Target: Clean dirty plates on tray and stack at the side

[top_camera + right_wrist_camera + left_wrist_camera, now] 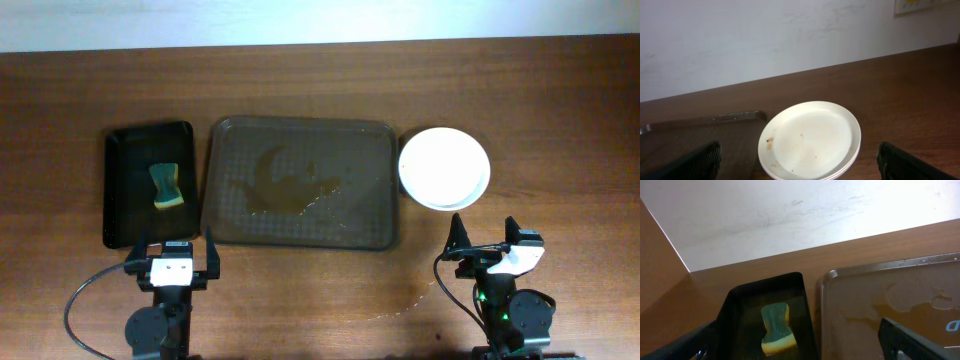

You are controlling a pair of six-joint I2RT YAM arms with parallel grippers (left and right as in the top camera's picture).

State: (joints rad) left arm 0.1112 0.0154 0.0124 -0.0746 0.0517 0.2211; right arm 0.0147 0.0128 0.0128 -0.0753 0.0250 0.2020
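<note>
The white plates (pixel 444 168) sit in one stack on the table just right of the dark brown tray (pixel 300 235). In the right wrist view the top plate (pixel 810 140) shows small brown-orange smears near its left rim, and lower plate rims show beneath it. The tray holds no plates, only a wet brown puddle (pixel 290 180); it also shows in the left wrist view (pixel 890 305). My left gripper (pixel 173 258) is open and empty near the table's front, below the black tray. My right gripper (pixel 487 240) is open and empty, just in front of the plate stack.
A smaller black tray (pixel 125 190) stands left of the brown tray and holds a green and yellow sponge (pixel 168 187), also seen in the left wrist view (pixel 776 328). A thin trail of droplets (pixel 415 298) runs on the table near the right arm.
</note>
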